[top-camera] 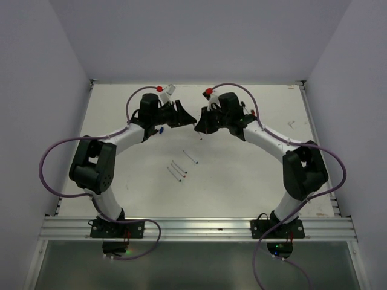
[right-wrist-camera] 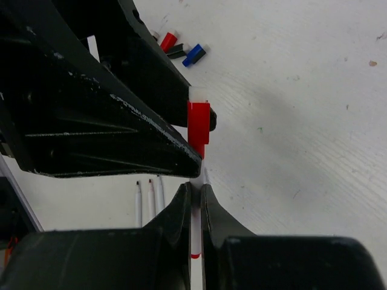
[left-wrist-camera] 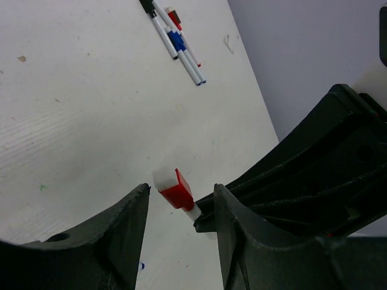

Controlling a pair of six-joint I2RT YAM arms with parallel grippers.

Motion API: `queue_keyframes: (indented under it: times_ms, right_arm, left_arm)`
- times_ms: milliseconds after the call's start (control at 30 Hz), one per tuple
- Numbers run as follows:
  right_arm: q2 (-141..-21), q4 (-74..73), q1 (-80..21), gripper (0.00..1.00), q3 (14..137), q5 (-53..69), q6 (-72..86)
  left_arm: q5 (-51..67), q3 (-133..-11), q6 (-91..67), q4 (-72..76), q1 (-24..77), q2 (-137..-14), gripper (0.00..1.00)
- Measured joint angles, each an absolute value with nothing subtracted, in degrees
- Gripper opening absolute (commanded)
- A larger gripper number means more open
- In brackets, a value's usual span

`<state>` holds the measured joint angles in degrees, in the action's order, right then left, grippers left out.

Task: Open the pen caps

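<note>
- Red cap was seated on its pen, between the two grippers over the far middle of the table.
- I read the right gripper as pinching the pen barrel.
- I read the left gripper as spread, one finger either side of the red cap.
- Loose caps lay on the table.

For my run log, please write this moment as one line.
right fingers: shut on pen | left fingers: open around red cap | cap: on
</note>
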<state>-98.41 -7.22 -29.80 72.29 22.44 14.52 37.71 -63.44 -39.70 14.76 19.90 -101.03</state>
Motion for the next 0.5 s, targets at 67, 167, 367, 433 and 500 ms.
queue_keyframes:
  times_ms: [67, 167, 367, 433, 500]
  right_arm:
    - [-98.39, -6.63, -29.85, 0.00, 72.05, 23.14, 15.44]
    - [-98.39, -6.35, -29.98, 0.00, 71.85, 23.73, 16.32]
    - [-98.37, -5.93, -30.61, 0.00, 71.59, 23.73, 16.88]
    - [-98.28, -5.58, -30.76, 0.00, 71.26, 23.66, 16.93]
    - [-98.21, -5.21, -30.83, 0.00, 71.00, 23.68, 16.95]
  left_arm:
    - [38.15, -62.96, -40.64, 15.84, 19.90, -101.03, 0.50]
    - [38.79, -62.54, -42.11, 17.17, 19.90, -101.03, 0.50]
    - [38.92, -62.04, -44.03, 19.00, 19.90, -101.03, 0.45]
    - [38.96, -61.91, -44.45, 19.25, 19.90, -101.03, 0.38]
    - [38.96, -61.65, -44.80, 19.66, 19.84, -101.03, 0.23]
